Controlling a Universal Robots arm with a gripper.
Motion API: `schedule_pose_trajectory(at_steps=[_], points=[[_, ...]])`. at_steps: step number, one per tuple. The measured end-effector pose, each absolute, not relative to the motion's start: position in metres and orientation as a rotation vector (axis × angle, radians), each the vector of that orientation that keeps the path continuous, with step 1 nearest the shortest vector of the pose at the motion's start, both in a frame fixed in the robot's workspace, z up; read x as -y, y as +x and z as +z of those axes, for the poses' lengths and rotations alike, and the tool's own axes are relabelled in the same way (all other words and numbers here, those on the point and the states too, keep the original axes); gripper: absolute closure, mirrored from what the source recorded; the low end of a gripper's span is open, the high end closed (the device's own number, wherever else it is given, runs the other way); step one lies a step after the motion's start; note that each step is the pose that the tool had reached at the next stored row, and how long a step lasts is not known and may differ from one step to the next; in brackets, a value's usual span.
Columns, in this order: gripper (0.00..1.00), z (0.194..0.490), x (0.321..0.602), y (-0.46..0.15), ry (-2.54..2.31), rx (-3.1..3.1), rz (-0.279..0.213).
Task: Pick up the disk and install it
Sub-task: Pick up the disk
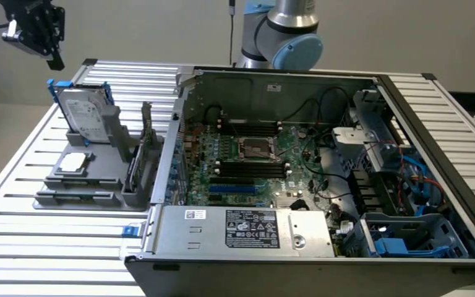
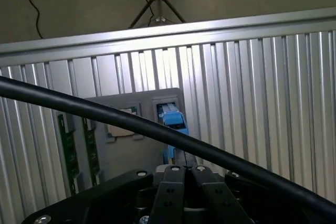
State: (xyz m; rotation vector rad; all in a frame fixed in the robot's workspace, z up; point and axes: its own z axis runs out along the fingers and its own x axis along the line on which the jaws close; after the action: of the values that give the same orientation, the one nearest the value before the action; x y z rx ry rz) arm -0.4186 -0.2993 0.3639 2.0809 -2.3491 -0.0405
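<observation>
Disk [image 1: 85, 114] stood upright in grey holder [image 1: 97, 179] beside open PC case [image 1: 303, 247], not yet picked up, nothing installed. Gripper [image 2: 185, 170] hung above it w/ fingers clenched, empty.

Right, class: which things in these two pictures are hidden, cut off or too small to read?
1. Exterior view: the disk's lower end, sunk in the grey holder; its label print is too small.
2. Exterior view: the gripper's upper part, cut by the top edge.
3. Wrist view: part of the chip, behind the black cable.
</observation>
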Motion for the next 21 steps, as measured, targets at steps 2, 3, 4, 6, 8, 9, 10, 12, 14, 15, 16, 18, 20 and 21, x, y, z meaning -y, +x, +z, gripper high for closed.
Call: schedule_pose_trajectory(at_steps=[2, 3, 4, 6, 8, 9, 10, 12, 14, 15, 16, 18, 20, 21], points=[[0.89, 0.364, 0.299, -0.419, 2.08, 2.348, -0.038], [0.88, 0.364, 0.299, -0.419, 2.08, 2.348, -0.037], [0.83, 0.364, 0.299, -0.419, 2.08, 2.348, -0.037], [0.76, 0.364, 0.299, -0.419, 2.079, 2.348, -0.037], [0.64, 0.363, 0.299, -0.419, 2.081, 2.345, -0.035], [0.64, 0.362, 0.299, -0.419, 2.085, 2.342, -0.035], [0.58, 0.361, 0.299, -0.419, 2.089, 2.337, -0.035], [0.52, 0.358, 0.299, -0.419, 2.1, 2.327, -0.033], [0.52, 0.355, 0.299, -0.419, 2.109, 2.316, -0.031], [0.52, 0.354, 0.299, -0.419, 2.113, 2.312, -0.029], [0.52, 0.353, 0.299, -0.419, 2.117, 2.306, -0.027], [0.52, 0.35, 0.299, -0.419, 2.13, 2.292, -0.024], [0.52, 0.347, 0.299, -0.419, 2.146, 2.274, -0.021], [0.52, 0.345, 0.299, -0.419, 2.158, 2.262, -0.019]])
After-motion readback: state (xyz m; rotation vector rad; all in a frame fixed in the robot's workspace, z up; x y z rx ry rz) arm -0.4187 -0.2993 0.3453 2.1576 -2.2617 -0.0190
